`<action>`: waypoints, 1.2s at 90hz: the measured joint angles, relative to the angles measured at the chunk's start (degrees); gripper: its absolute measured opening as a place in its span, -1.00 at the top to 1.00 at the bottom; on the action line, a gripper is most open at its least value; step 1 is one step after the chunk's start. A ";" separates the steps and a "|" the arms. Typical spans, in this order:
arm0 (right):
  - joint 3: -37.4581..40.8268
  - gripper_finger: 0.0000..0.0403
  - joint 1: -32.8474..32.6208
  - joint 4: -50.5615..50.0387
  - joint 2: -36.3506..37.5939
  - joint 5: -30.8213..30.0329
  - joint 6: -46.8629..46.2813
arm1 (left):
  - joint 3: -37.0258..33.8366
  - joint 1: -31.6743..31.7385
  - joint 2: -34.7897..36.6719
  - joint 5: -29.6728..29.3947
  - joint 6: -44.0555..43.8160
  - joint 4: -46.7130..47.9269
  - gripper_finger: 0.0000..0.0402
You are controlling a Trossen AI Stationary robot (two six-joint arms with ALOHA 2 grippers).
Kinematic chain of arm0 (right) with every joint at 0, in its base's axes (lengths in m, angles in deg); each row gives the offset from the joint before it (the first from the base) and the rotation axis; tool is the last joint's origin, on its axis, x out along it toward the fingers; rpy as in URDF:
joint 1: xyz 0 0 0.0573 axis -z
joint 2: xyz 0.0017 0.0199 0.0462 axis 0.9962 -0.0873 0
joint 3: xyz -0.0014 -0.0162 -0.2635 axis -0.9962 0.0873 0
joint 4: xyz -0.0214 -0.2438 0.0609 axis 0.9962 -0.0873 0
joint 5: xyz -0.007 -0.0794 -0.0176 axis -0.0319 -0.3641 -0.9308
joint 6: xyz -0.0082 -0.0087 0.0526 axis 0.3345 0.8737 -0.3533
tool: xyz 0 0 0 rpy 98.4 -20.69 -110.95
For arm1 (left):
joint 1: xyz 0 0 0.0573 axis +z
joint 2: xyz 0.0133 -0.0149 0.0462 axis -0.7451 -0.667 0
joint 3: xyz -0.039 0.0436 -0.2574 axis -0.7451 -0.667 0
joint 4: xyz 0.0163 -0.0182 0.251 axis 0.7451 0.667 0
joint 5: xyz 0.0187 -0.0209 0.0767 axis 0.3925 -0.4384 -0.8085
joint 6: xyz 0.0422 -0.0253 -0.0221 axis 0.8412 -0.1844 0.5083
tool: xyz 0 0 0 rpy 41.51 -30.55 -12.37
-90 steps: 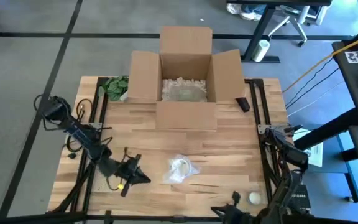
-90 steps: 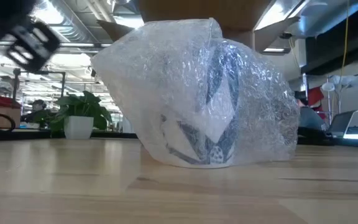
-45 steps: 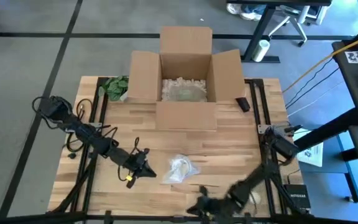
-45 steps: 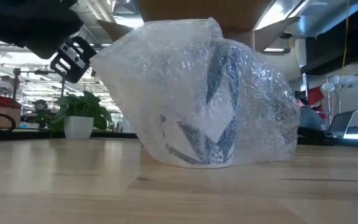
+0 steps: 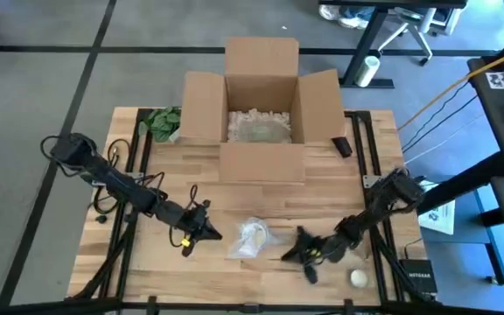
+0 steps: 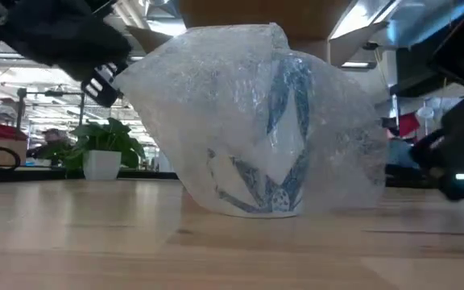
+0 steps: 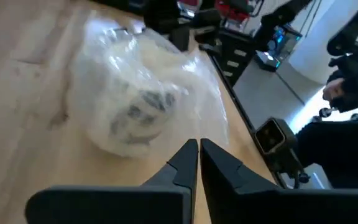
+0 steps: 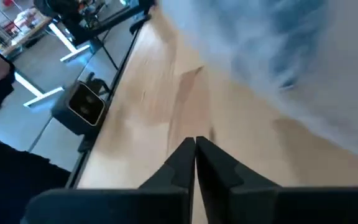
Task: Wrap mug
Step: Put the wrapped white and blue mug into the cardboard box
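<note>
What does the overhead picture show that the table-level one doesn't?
Only the high view shows the whole open box, a small white ball, and both whole arms, with the left gripper and right gripper flanking the mug. Only the low view shows the blue pattern under the bubble wrap. Both show a potted plant and the wrapped mug on the table.

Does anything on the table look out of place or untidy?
The bubble wrap lies loosely bunched over the mug, not folded tight around it. Both grippers, left and right, flank it with fingers shut. Nothing is spilled or damaged.
</note>
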 joint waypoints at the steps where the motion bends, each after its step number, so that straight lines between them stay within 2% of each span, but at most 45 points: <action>1: 0.64 1.00 0.01 -0.10 0.75 0.01 -0.17 | 0.00 0.21 0.13 -0.13 0.13 0.03 1.00; 10: 6.53 1.00 0.20 -3.15 7.84 0.09 -0.84 | 0.12 2.04 1.25 -1.94 0.45 0.46 1.00; 16: 10.24 1.00 0.13 -6.21 12.74 -0.86 -3.19 | 1.91 3.10 1.27 -2.32 0.30 4.15 1.00; 26: 15.98 1.00 0.13 -10.09 20.14 -2.31 -7.69 | 9.81 3.81 1.20 -2.65 1.50 22.71 1.00; 33: 19.16 1.00 0.15 -10.80 24.57 -3.45 -9.62 | 16.72 3.94 1.14 -5.15 4.38 36.59 1.00; 40: 21.25 1.00 0.15 -10.72 27.84 -4.21 -10.27 | 22.30 4.00 1.14 -7.31 8.47 43.75 1.00; 51: 22.11 1.00 0.15 -11.07 31.07 -4.42 -9.75 | 27.07 4.43 1.23 -7.65 16.10 44.70 1.00; 65: 21.83 1.00 0.15 -11.37 31.59 -3.67 -9.42 | 28.30 6.30 1.21 -7.08 23.22 45.28 1.00; 78: 20.56 1.00 0.15 -11.43 31.57 -2.55 -9.29 | 30.78 9.60 0.84 -3.29 18.63 45.48 1.00; 89: 19.28 1.00 0.15 -11.73 31.57 -1.38 -8.11 | 33.72 11.79 -0.31 -0.72 16.23 49.16 0.99; 108: 18.61 1.00 0.15 -12.19 31.53 -1.16 -6.56 | 37.76 10.48 -4.10 3.18 15.67 49.40 0.84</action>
